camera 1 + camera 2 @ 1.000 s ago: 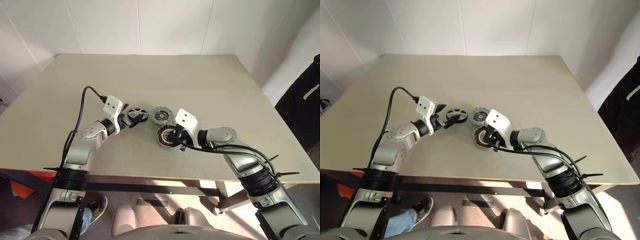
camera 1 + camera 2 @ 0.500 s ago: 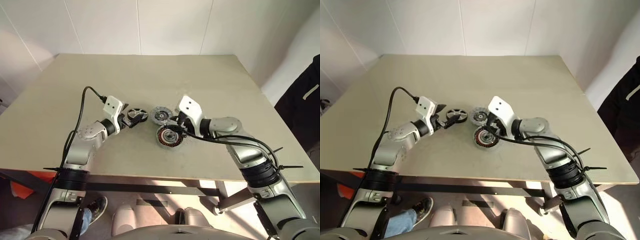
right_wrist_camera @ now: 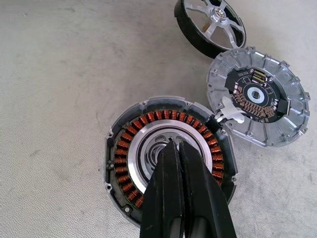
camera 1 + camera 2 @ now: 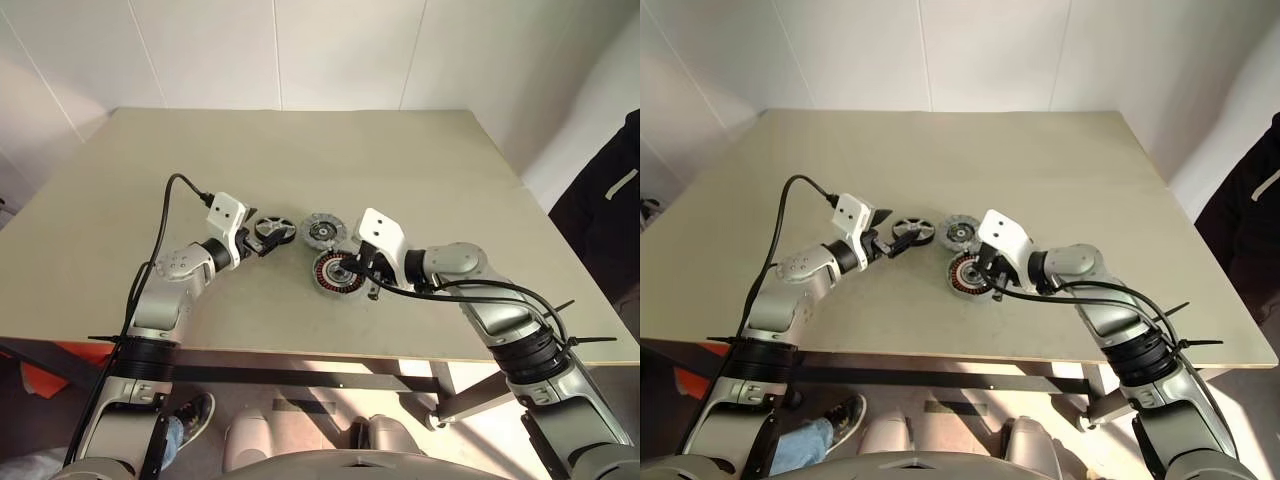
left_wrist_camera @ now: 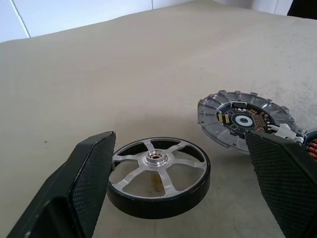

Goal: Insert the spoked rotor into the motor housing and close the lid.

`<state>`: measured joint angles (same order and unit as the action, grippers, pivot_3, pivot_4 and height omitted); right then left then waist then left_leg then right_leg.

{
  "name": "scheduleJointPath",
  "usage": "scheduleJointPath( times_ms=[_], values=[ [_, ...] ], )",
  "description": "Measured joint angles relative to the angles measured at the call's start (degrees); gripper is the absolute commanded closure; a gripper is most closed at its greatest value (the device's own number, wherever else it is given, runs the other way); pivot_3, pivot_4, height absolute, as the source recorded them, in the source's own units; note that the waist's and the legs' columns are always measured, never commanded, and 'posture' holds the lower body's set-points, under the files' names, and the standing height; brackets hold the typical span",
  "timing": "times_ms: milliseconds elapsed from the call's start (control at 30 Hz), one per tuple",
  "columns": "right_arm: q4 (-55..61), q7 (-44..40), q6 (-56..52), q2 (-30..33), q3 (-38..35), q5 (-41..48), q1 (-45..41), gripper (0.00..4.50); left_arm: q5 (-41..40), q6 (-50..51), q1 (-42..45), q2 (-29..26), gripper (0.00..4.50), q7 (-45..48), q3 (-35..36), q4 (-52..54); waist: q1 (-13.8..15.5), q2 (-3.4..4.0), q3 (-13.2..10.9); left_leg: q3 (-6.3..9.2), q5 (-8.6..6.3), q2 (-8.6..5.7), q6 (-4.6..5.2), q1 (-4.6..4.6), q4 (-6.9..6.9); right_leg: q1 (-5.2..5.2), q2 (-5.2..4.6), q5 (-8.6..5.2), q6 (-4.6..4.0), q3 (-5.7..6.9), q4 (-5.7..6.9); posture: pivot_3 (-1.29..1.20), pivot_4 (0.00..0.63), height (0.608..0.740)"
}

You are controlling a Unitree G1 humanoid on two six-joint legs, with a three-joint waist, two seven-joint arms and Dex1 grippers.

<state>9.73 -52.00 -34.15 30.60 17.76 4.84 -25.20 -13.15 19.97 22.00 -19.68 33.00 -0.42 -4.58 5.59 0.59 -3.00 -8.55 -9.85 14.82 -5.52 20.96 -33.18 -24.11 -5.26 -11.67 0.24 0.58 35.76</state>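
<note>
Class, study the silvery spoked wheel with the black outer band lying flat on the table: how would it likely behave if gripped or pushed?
The silvery spoked wheel with the black outer band looks like rigid metal, so probably stiff. Lying flat, it would likely slide rather than roll. Its smooth, rounded band might slip between flat fingers.

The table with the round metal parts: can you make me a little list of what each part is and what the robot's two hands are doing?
wheel with spokes: flat on the table, between the open fingers of the left gripper, not clamped
ribbed lid: beside the wheel, its edge right by the housing's rim
copper-ring housing: open, nothing inside yet
right gripper: fingers shut, tips over the housing's centre, holding nothing
</note>
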Motion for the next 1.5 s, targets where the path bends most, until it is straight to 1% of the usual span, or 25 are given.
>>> scheduleJointPath(
  times_ms=[433,933,1367,1500],
  values=[
    [-3.71,0.92,1.89,-1.29,2.14,-0.59,0.39,4.48,0.0,0.02,-0.71,-0.24,0.09,-0.32,0.14,0.27,0.0,0.0,0.0,0.0,0.0,0.0,0.0,0.02,-0.01,0.0,0.0,0.0,0.0,0.01,-0.01,0.0,0.0,0.74],
    [-6.43,1.69,4.21,-1.91,2.17,-1.36,-0.37,4.48,-0.01,0.07,-1.01,-0.29,0.09,-1.0,0.11,0.79,-0.02,-0.02,0.01,0.0,-0.01,-0.01,0.03,-0.11,-0.03,0.21,0.0,0.0,0.0,0.01,0.02,0.0,0.0,0.74],
    [-6.7,1.64,4.03,-1.4,2.15,-2.27,-0.53,4.48,0.15,0.42,-1.96,0.62,0.09,-1.04,-0.27,0.97,-0.01,-0.02,0.01,0.01,-0.01,0.0,0.03,-0.1,-0.03,0.18,0.0,0.01,0.01,0.01,-0.03,0.0,0.0,0.74],
    [-5.59,1.69,3.05,-2.27,1.1,-1.32,-1.35,4.48,0.1,0.51,-1.95,0.59,0.09,-1.35,0.16,0.96,-0.06,-0.02,0.01,0.01,-0.01,0.0,0.03,-0.11,-0.03,0.18,0.0,0.01,0.01,0.01,-0.01,0.0,0.0,0.74]
  ],
)
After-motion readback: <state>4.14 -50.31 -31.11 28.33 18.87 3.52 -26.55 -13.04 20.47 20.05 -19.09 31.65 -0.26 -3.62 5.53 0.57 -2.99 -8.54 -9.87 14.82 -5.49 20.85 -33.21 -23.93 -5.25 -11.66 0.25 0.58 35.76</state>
